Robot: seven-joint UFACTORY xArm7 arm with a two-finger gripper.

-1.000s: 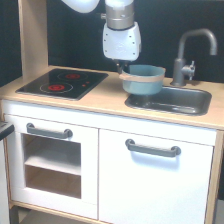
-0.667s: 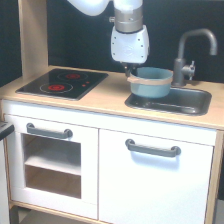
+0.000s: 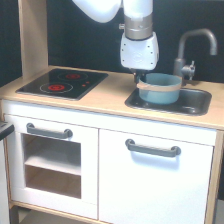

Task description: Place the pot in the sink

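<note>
Grips the pot (image 3: pixel 161 90) by the rim on the exterior view's left, with the tool (image 3: pixel 139 80) pinched shut on that edge. Hard to see the small dark fingertips, but looks like a firm pinch, since the pot hangs level from that one side. Holds by the rim because the pot is too wide to grab around.

Hangs right over the sink (image 3: pixel 201 108), low, with the bottom just inside the basin walls. Cannot tell if the bottom touches the sink floor. Sits toward the sink's left end in the exterior view, well away from the hob (image 3: pixel 62 82) with its red rings. Keeps clear of the tap (image 3: pixel 193 49), which curves over the back of the sink, just beside the pot. Probably almost done: only lowering and letting go left. Could tip a little if let go too high.

Made of light wood, the surface (image 3: pixel 102 98), with the hob and the sink set into it. Below, white doors with grey handles (image 3: pixel 152 148) and one open shelf (image 3: pixel 52 161). Behind, a dark wall. At the exterior view's left, a tall wooden post (image 3: pixel 33 35).
</note>
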